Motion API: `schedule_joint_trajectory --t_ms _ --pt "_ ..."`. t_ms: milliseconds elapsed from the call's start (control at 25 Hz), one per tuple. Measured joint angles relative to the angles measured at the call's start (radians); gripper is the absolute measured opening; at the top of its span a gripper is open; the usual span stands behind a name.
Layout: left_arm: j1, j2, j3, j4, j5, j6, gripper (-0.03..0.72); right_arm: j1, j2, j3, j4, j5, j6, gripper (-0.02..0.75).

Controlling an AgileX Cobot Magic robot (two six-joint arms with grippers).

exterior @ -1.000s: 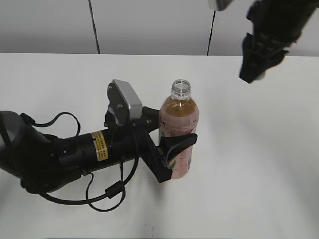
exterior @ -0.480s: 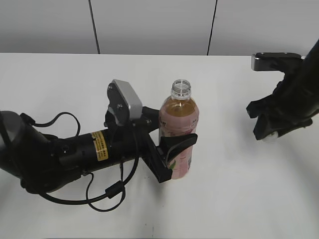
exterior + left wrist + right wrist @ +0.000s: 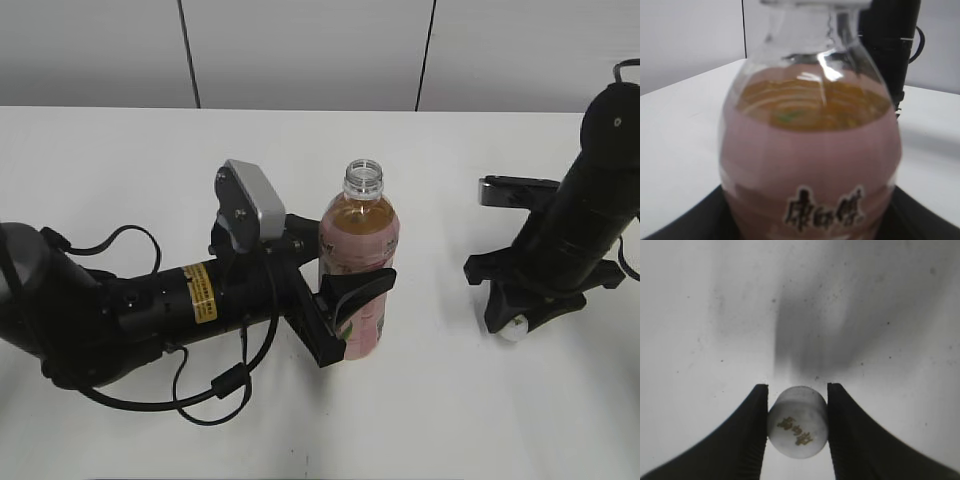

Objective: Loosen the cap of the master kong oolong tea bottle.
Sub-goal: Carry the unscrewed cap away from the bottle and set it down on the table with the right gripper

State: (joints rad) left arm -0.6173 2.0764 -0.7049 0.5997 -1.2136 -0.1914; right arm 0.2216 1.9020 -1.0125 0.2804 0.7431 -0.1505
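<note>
Already the cap is off: the right tool clamps it low over the counter. The left tool grips the master kong oolong tea bottle. Next, release the cap.

Evenly and brightly lit from above, with soft shadows pooled under both arms on the white table. Soft focus just ahead of the left gripper: bottle blurred, glare streaks on its shoulder. Diffuse grey shadow beyond the right gripper; cap slightly soft.
</note>
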Motion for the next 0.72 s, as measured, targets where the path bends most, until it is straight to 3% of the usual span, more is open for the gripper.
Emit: schedule_joint_trajectory --t_ms 400,720 --pt "0.0 0.0 0.0 0.0 0.0 0.0 0.405 0.0 0.014 0.0 0.003 -0.058 0.0 0.33" --pt "0.0 0.0 0.0 0.0 0.0 0.0 0.405 0.0 0.014 0.0 0.005 -0.044 0.0 0.476"
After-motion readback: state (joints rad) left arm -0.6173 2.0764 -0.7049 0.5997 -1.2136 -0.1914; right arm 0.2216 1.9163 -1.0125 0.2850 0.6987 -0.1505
